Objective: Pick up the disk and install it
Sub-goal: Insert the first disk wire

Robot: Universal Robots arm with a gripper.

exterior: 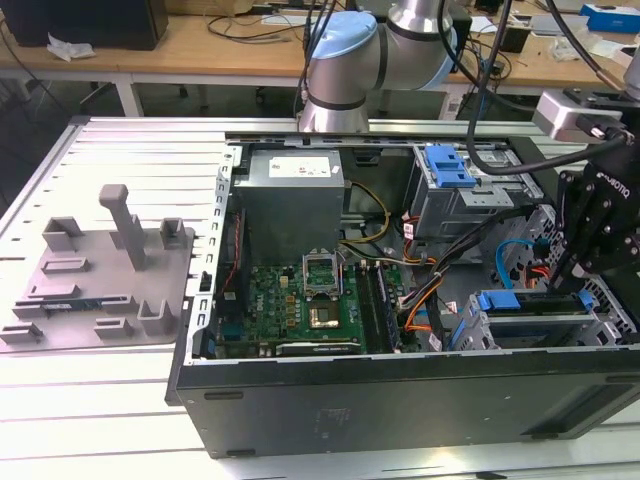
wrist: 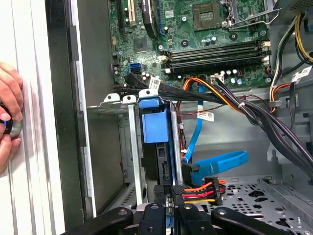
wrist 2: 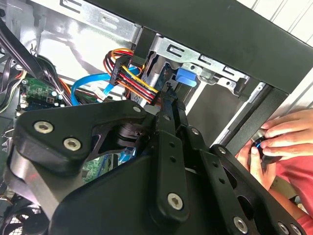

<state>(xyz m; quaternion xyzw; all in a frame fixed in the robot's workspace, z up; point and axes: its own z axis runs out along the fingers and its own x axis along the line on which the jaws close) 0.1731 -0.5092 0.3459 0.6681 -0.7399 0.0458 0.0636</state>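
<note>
The disk stands on edge in the metal drive cage at the case's corner, its bright blue carrier facing up between two steel rails. In the exterior view the disk lies in the cage at that view's lower right. My gripper reaches down to the disk's cabled end, fingers shut close together and touching it. In the second wrist view the gripper ends just beside the blue carrier tab. From outside, the gripper dips into the cage.
A grey moulded holder tray lies outside the case at the exterior view's left. Bundled cables and a blue ribbon cable crowd the cage. A second blue-topped bay sits behind. A person's hand rests outside the case wall.
</note>
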